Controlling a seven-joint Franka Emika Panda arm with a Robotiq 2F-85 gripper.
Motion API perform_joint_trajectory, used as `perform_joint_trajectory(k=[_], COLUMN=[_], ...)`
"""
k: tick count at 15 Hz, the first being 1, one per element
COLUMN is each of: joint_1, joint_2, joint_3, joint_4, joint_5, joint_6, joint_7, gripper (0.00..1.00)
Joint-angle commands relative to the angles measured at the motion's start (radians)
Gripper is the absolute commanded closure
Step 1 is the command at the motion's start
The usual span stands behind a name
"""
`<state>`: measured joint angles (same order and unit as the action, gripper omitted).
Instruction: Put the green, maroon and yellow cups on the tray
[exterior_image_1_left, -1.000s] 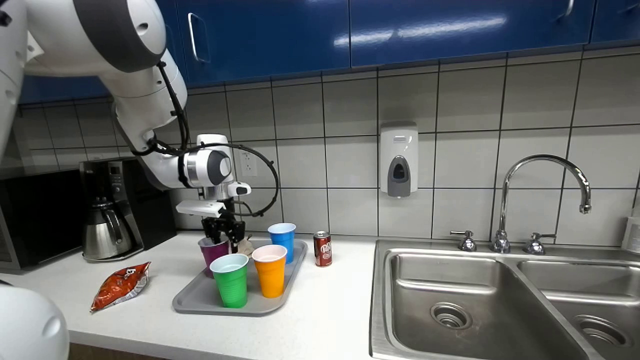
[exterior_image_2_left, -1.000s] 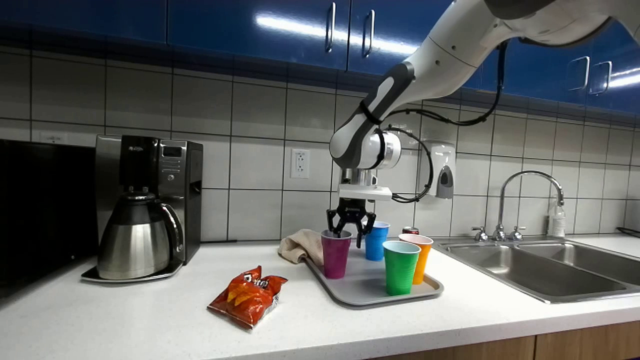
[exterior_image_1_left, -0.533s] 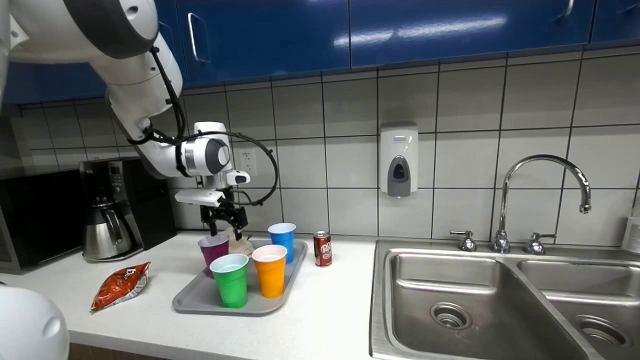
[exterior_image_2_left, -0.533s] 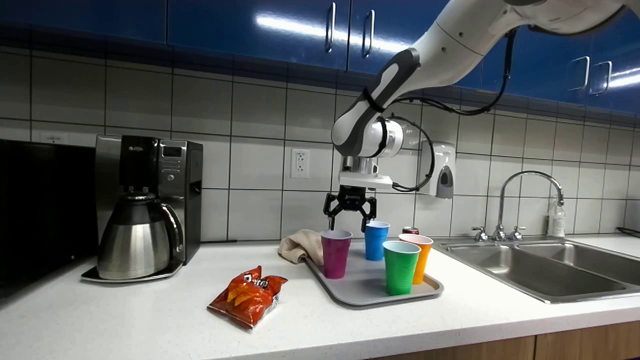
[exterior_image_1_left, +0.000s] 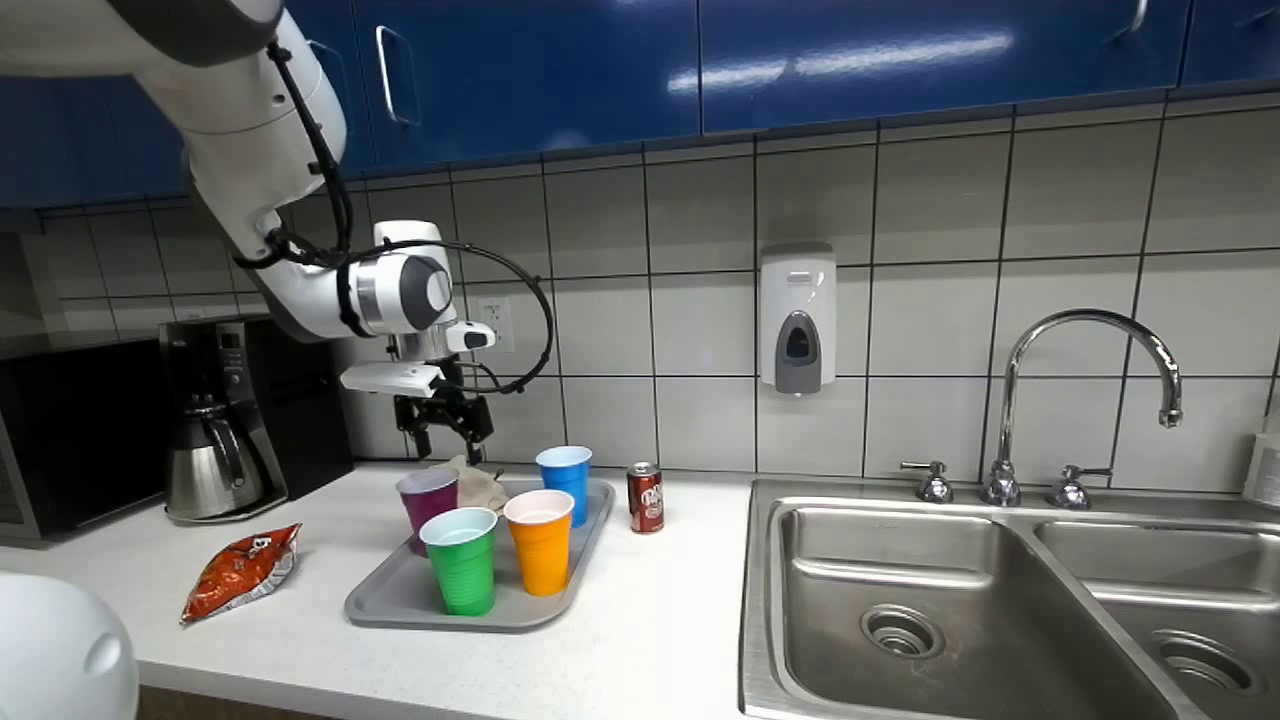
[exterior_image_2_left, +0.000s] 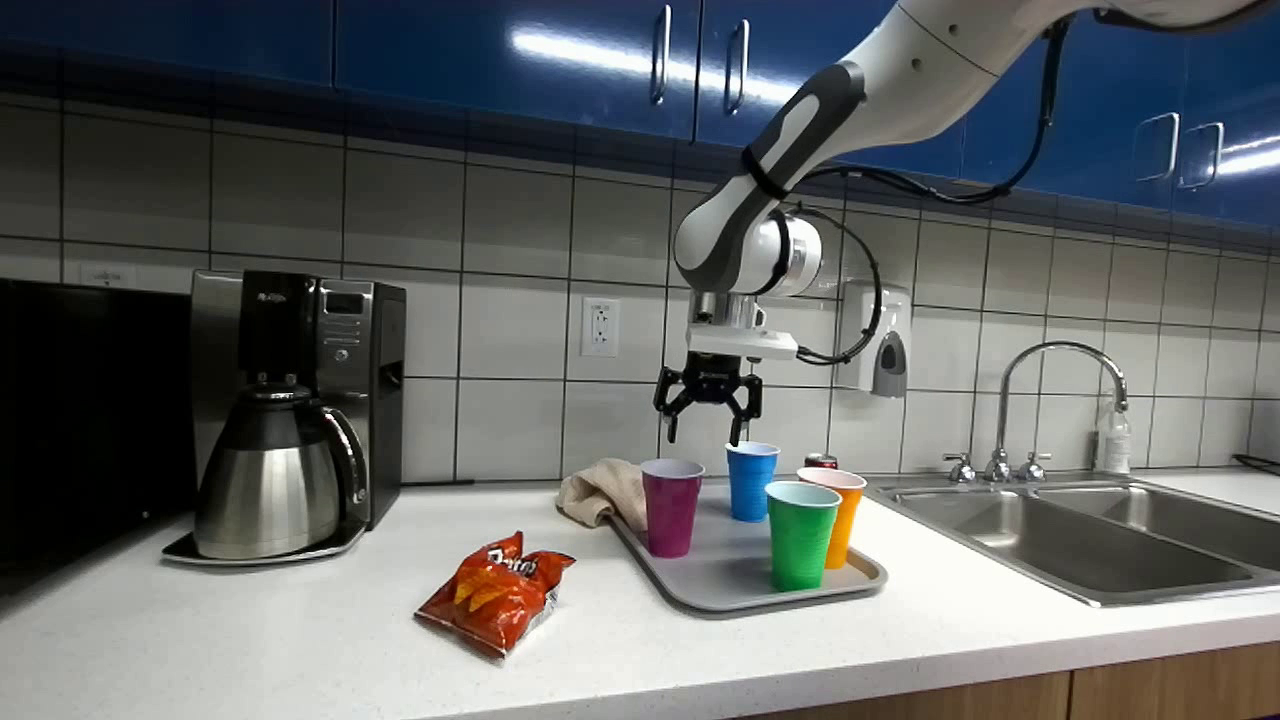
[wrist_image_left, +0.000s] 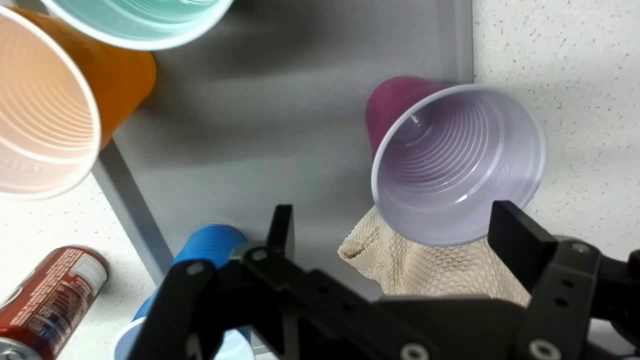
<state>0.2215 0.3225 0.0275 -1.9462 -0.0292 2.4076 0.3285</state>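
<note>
Green cup (exterior_image_2_left: 801, 545), maroon cup (exterior_image_2_left: 671, 512), yellow cup (exterior_image_1_left: 543, 550) within tray (exterior_image_2_left: 705, 585) edges; placing appears complete; my gripper (exterior_image_2_left: 704, 437) wide, empty.

The arm (exterior_image_2_left: 900, 90) slopes down to a bent wrist (exterior_image_2_left: 750, 260); beneath it the gripper (exterior_image_2_left: 704, 437) points down, its two black fingers (wrist_image_left: 517, 242) spread wide apart.

In an exterior view I've got the white countertop (exterior_image_1_left: 660, 620) across the lower frame: black appliance (exterior_image_1_left: 90, 430) and coffee maker (exterior_image_1_left: 275, 410) at left, red chip bag (exterior_image_1_left: 243, 575) lower left, grey tray (exterior_image_1_left: 510, 605) left of centre, beige cloth (exterior_image_1_left: 483, 488) bunched at its far edge, red can (exterior_image_1_left: 646, 498) upright near it.
</note>
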Motion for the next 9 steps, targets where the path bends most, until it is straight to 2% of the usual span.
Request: perform_joint_trajectory(k=[1,9], joint_1=[-0.013,-0.037], joint_2=[-0.082,-0.183], joint_3=[0.003,-0.006], joint_4=[-0.099,-0.245], joint_5=[-0.037,-0.102], joint_6=[0.043,0.120], joint_7=[-0.001,-0.002], gripper=[0.00,0.00])
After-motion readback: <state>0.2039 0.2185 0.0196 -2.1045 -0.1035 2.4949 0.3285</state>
